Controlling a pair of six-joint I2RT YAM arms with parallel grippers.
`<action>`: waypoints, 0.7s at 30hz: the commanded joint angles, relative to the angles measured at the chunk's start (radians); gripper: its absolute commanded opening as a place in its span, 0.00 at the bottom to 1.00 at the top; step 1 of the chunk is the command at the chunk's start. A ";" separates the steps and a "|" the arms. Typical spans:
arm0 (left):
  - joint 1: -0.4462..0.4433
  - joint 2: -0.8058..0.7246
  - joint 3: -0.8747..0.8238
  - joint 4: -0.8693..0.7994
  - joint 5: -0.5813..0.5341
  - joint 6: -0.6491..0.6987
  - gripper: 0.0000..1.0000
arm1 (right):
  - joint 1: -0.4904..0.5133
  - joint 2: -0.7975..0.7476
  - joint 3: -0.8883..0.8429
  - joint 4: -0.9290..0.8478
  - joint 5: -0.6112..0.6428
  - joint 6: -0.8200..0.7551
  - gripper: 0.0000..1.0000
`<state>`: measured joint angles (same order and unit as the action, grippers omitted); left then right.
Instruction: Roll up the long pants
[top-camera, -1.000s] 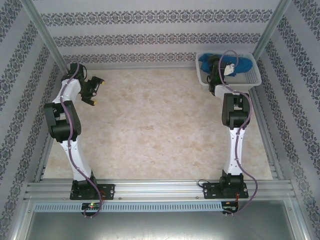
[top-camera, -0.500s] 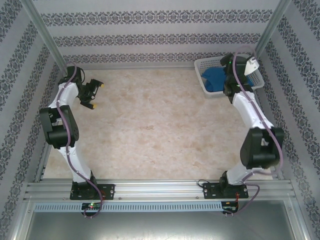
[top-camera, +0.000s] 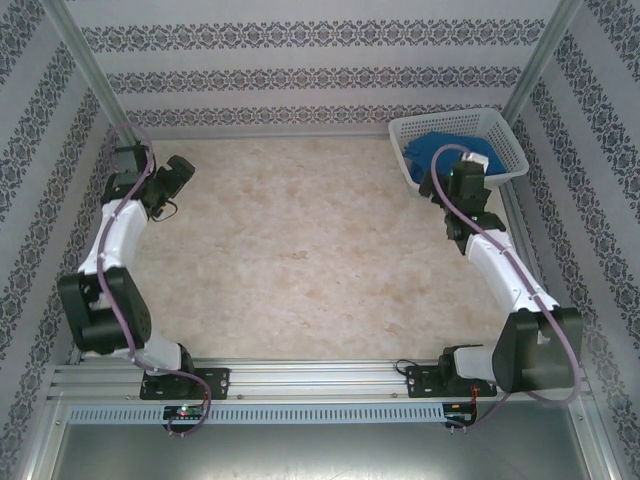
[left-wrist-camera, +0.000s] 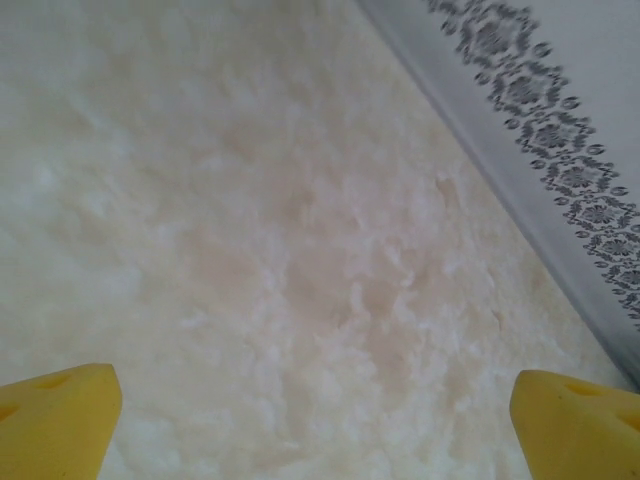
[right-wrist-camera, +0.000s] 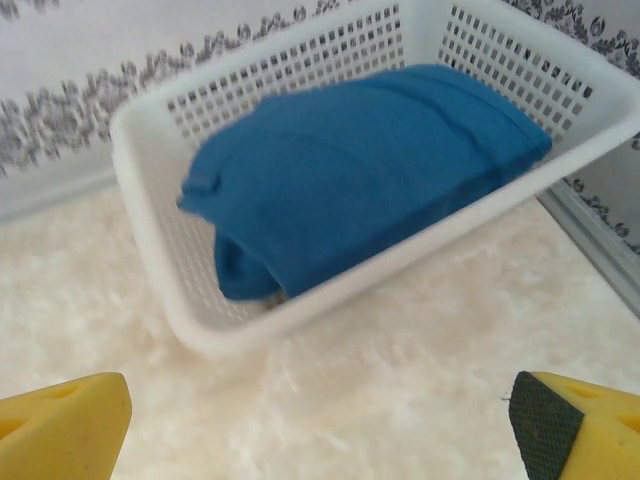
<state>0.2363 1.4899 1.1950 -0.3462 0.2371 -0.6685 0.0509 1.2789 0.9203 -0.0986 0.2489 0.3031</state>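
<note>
Right wrist camera showed me soft blue pants (right-wrist-camera: 360, 170) bundled inside the white mesh basket (right-wrist-camera: 420, 245); my right end effector (right-wrist-camera: 320, 440) and left end effector (left-wrist-camera: 320, 425) gaped wide, empty, over the marbled cream surface (right-wrist-camera: 400, 390).

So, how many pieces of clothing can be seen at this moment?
1: the blue pants, bundled inside the white basket at the far right corner of the table. Another piece could lie hidden beneath them; the pictures cannot tell.
</note>
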 joint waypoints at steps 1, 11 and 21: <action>-0.023 -0.155 -0.174 0.204 -0.213 0.205 1.00 | 0.009 -0.096 -0.129 0.158 0.023 -0.188 0.98; -0.057 -0.341 -0.791 0.774 -0.422 0.363 1.00 | -0.044 0.054 -0.455 0.661 -0.110 -0.218 0.98; -0.076 -0.179 -0.913 1.149 -0.295 0.461 1.00 | -0.016 0.233 -0.540 1.019 -0.161 -0.279 0.98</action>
<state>0.1780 1.2652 0.2623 0.5900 -0.1345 -0.2550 0.0292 1.4757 0.4259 0.7071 0.1310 0.0505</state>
